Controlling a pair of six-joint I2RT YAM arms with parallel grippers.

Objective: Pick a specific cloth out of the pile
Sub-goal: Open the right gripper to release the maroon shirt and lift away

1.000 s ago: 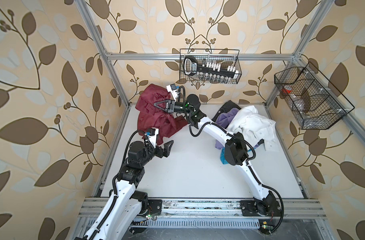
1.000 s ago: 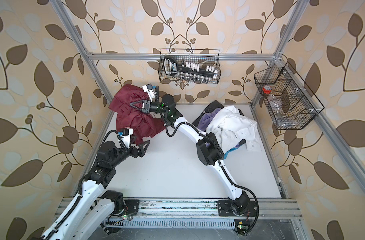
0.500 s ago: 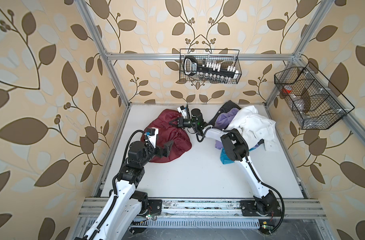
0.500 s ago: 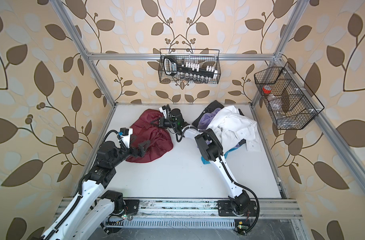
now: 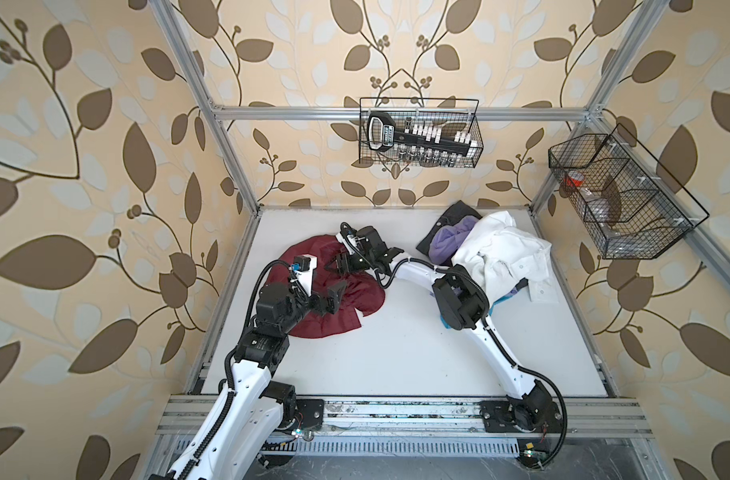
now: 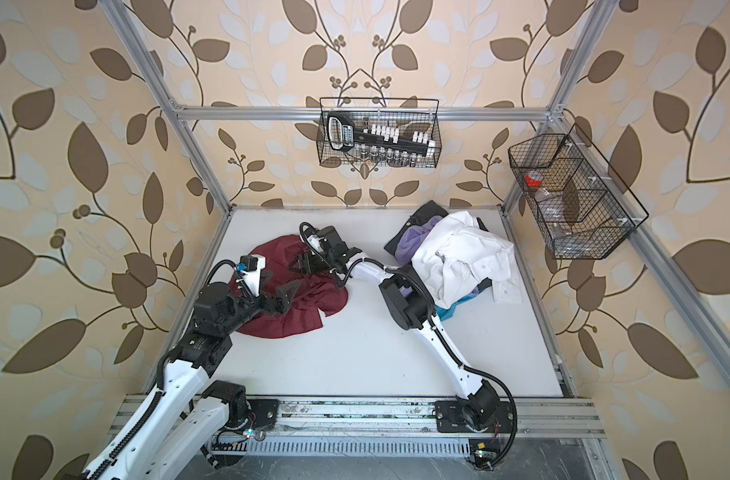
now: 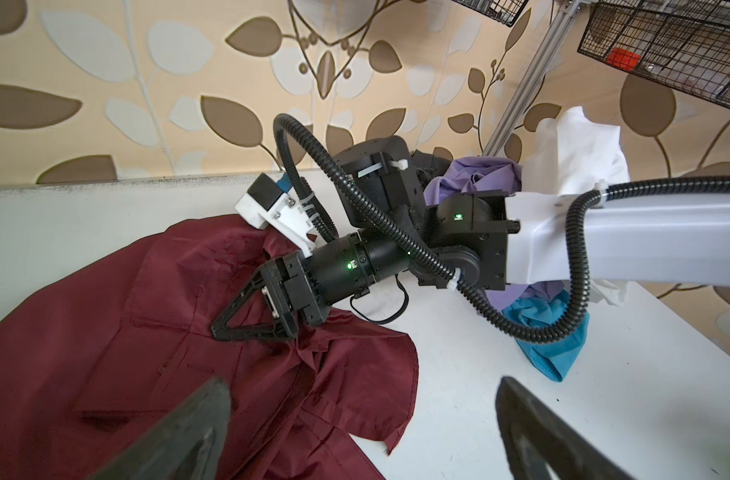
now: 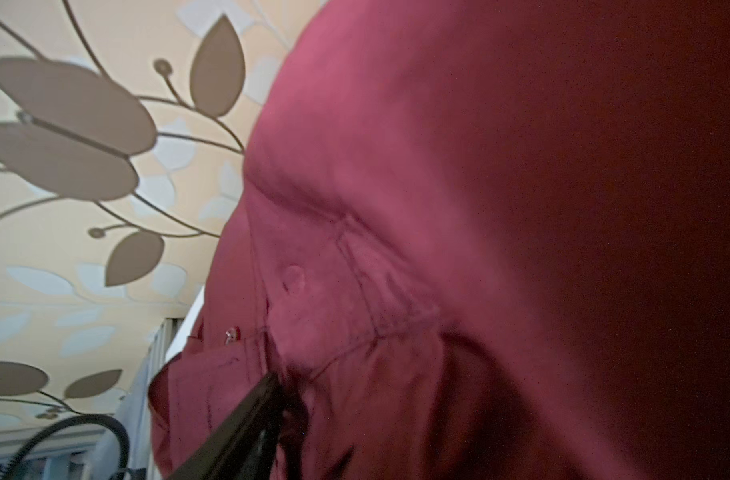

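Cloth [image 5: 363,301] now down on table [image 5: 396,357]

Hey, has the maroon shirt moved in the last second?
Yes. The maroon shirt has dropped away from the back-left frame post and lies on the table, nearer the front rail.

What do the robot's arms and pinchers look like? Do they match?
The left arm and right arm match: smooth white tubes joined by chunky black joints, with a ribbed black cable looping alongside. The left gripper and right gripper are black, with fingers like hollow triangles. A white bracket sits by each wrist, and a tiny green light glows on the right one.
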